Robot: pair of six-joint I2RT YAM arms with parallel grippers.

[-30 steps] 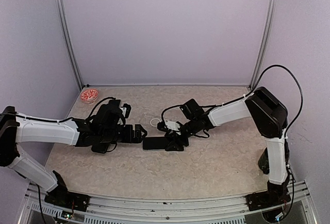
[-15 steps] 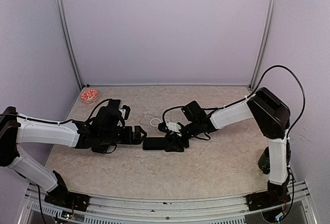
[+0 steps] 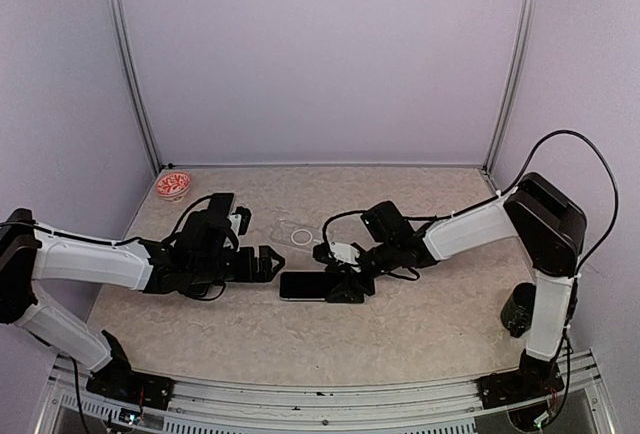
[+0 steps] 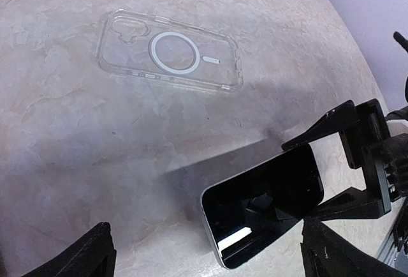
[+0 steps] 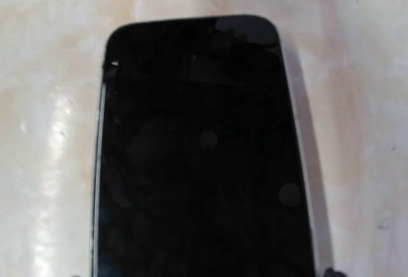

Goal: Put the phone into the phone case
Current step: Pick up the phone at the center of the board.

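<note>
In the top view the clear phone case (image 3: 297, 236) is hard to make out against the pale, marbled table (image 3: 420, 334) — only its white ring and a faint outline are caught. From the left wrist, only 2 dark fingertips of the left gripper (image 3: 266, 262) are seen, cut off at the bottom corners. From the right wrist, the view is filled by the phone (image 5: 201, 156), its near end is cropped, and the fingers of the right gripper (image 3: 343, 287) are all but hidden.

The phone is held just above the table near the middle, screen up, just right of the left gripper and apart from the case, which is set further back. It is shown as a slim black slab with rounded corners, a glossy screen in which reflections are carried, and a thin silvery edge. The left gripper's jaws are spread wide, with nothing held. The right gripper's jaws are closed across the phone's right end — 1 black finger against each long edge.

At the far left, a small round dish (image 3: 173, 185) with a red and white pattern is seen. The case is shown by the left wrist as a transparent rounded rectangle with a raised lip, a camera cut-out at 1 end and a white ring at its centre
</note>
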